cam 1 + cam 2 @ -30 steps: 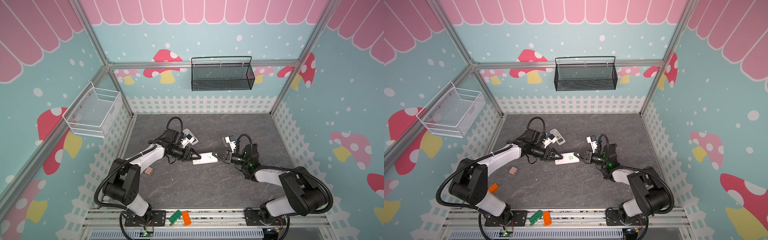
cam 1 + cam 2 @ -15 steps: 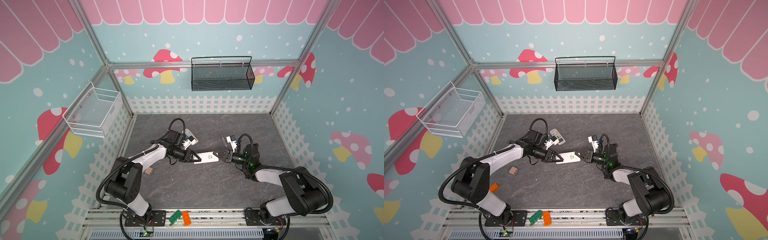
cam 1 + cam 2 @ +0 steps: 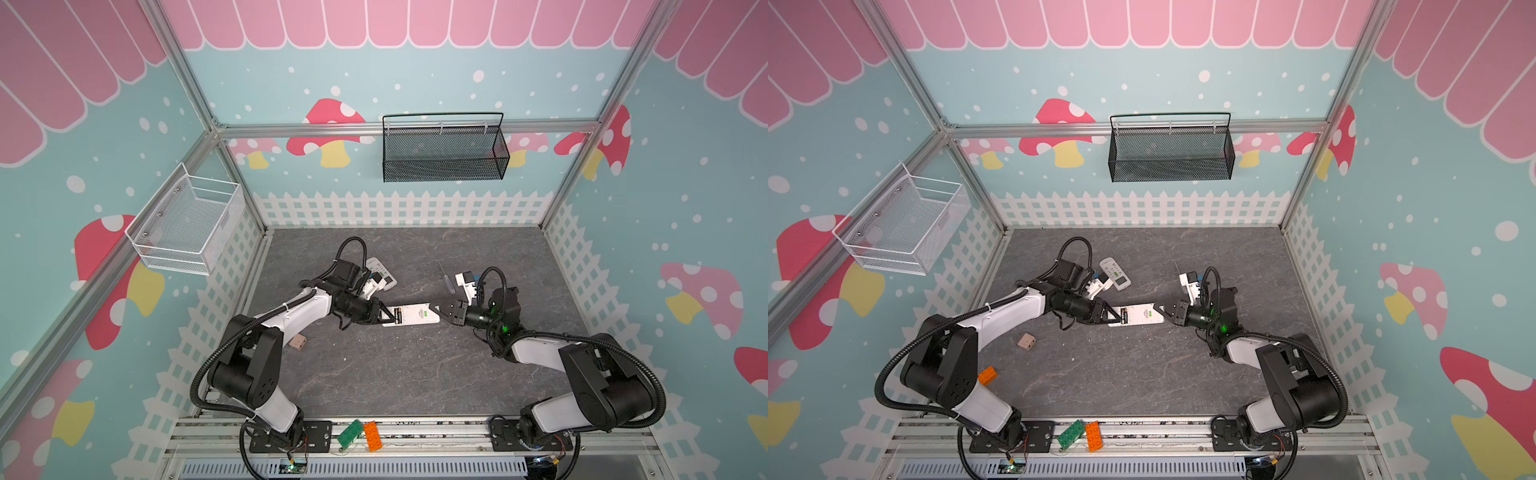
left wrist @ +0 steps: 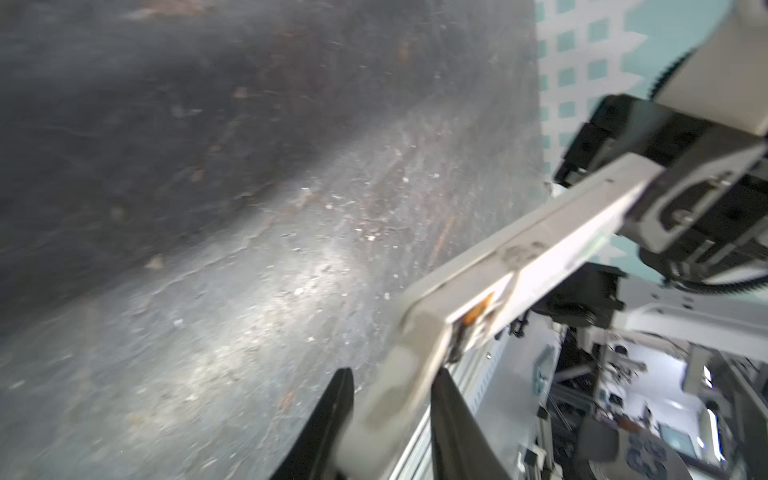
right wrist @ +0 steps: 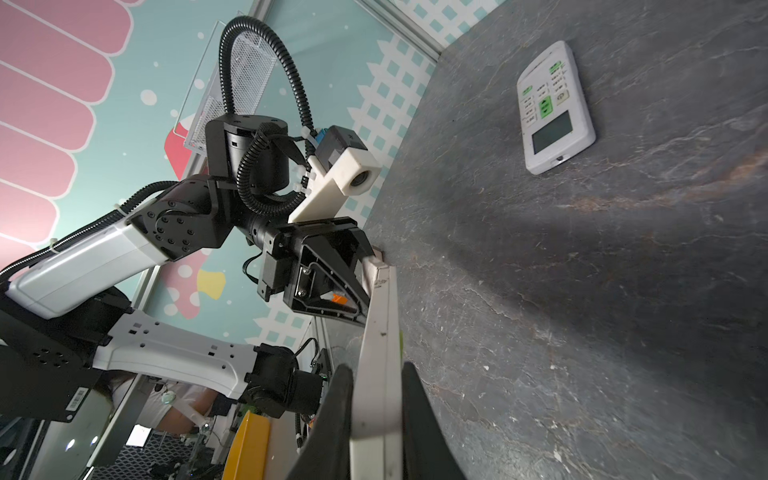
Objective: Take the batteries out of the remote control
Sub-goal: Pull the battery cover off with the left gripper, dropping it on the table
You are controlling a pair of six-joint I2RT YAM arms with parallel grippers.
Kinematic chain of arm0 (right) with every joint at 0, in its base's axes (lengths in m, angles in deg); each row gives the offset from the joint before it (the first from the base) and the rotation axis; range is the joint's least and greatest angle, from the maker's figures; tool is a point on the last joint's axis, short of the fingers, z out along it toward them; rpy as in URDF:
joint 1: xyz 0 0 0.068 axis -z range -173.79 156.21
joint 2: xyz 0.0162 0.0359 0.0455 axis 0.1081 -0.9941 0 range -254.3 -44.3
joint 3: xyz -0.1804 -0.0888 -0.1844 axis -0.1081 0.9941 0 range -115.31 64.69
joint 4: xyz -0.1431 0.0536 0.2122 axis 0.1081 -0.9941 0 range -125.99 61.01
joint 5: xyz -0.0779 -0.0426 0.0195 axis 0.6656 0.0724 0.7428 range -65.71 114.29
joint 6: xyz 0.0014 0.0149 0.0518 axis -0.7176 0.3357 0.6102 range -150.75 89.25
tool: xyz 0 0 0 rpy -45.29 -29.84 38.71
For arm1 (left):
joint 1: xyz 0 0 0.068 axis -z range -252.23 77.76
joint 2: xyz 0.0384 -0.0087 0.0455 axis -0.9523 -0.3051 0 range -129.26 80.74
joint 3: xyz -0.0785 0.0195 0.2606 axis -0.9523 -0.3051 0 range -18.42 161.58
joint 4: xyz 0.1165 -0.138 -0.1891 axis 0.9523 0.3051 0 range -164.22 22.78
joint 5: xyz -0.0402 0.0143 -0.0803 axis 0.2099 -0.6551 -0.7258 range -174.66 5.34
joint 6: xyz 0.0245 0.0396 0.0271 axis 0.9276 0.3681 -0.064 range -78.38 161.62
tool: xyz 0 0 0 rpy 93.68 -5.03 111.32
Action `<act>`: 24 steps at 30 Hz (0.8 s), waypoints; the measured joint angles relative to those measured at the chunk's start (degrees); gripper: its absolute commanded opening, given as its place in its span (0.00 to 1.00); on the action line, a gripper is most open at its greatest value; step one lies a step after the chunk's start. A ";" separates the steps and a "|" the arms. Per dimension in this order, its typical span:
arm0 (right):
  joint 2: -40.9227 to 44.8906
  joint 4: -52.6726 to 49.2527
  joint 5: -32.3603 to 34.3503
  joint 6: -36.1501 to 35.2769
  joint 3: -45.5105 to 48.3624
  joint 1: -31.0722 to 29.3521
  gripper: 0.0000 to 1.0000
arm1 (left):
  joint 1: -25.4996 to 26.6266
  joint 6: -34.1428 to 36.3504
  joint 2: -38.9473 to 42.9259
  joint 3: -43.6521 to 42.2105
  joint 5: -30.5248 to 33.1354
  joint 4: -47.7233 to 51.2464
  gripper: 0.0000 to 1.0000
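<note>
In both top views we see the remote control point(image 3: 415, 314) with its long axis running across the table point(image 3: 374, 374), spanned between the two arms. The right gripper point(image 3: 436, 310) is clamped on one end and the left gripper point(image 3: 388, 316) sits at the other, where the open bay shows the batteries point(image 3: 397, 316). So the batteries lie just ahead of the left fingertips and far from the right ones; the left arm is nearer. In the left wrist view the fingers point(image 4: 332, 415) flank that end closely, but blur hides whether they grip. In the right wrist view the pads point(image 5: 415, 415) pinch the remote's thin, edge-on body
</note>
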 measured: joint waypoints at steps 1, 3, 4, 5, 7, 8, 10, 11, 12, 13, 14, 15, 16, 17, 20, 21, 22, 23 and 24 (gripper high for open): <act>0.02 0.04 -0.02 -0.13 0.00 0.09 0.00 | -0.13 -0.20 0.00 0.00 1.66 0.28 0.20; 0.20 0.02 -0.13 -0.31 0.00 0.09 0.00 | -0.37 -0.28 0.00 -0.11 5.16 0.98 0.19; 0.24 0.04 -0.17 -0.39 0.00 0.09 0.00 | -0.35 -0.37 0.00 -0.11 6.16 1.09 0.21; 0.24 0.07 -0.22 -0.57 0.00 0.09 0.00 | -0.33 -0.42 0.00 -0.11 7.10 1.27 0.24; 0.24 0.02 -0.24 -0.61 0.00 0.09 0.00 | -0.31 -0.59 0.00 -0.11 8.33 1.53 0.25; 0.28 0.02 -0.22 -0.70 0.00 0.11 0.00 | -0.31 -0.57 0.00 -0.11 8.98 1.77 0.25; 0.52 -0.13 -0.31 -1.11 0.07 0.42 0.00 | -0.31 -0.35 0.00 -0.11 9.92 1.97 0.24; 0.83 -0.20 -0.39 -1.46 0.26 0.83 0.00 | -0.31 -0.35 0.00 -0.11 10.38 1.99 0.24; 1.03 -0.22 -0.50 -1.64 0.44 1.25 0.00 | -0.31 -0.33 0.00 -0.11 10.62 2.01 0.24; 1.25 -0.22 -0.59 -1.70 0.70 1.90 0.00 | -0.31 -0.22 0.00 -0.11 10.88 2.10 0.25; 1.57 -0.35 -0.57 -1.75 1.07 2.56 0.00 | -0.31 -0.13 0.00 -0.11 11.21 2.27 0.26; 1.95 -0.61 -0.57 -1.88 1.42 3.10 0.00 | -0.31 -0.07 0.00 -0.11 11.50 2.40 0.26; 2.58 -1.11 -0.57 -2.16 1.81 3.65 0.00 | -0.31 0.15 0.00 -0.09 11.89 2.62 0.28; 3.19 -1.95 -0.61 -2.78 2.05 4.07 0.00 | -0.31 0.55 0.00 -0.04 12.22 2.84 0.31; 4.61 -5.60 -1.44 -5.55 1.97 4.81 0.00 | -0.33 1.97 0.00 1.33 13.55 4.52 0.44; 4.96 -7.32 -1.88 -6.80 1.73 4.92 0.00 | -0.33 2.54 0.00 2.27 14.14 5.38 0.48; 5.40 -9.73 -2.25 -8.59 1.29 5.01 0.00 | -0.33 3.54 -0.02 3.91 15.04 6.58 0.51; 5.90 -12.39 -2.56 -10.45 0.63 5.05 0.00 | -0.33 4.70 -0.02 5.99 16.17 7.69 0.55; 6.40 -14.82 -2.82 -12.24 -0.09 5.18 0.00 | -0.31 5.79 -0.02 8.22 17.22 8.63 0.57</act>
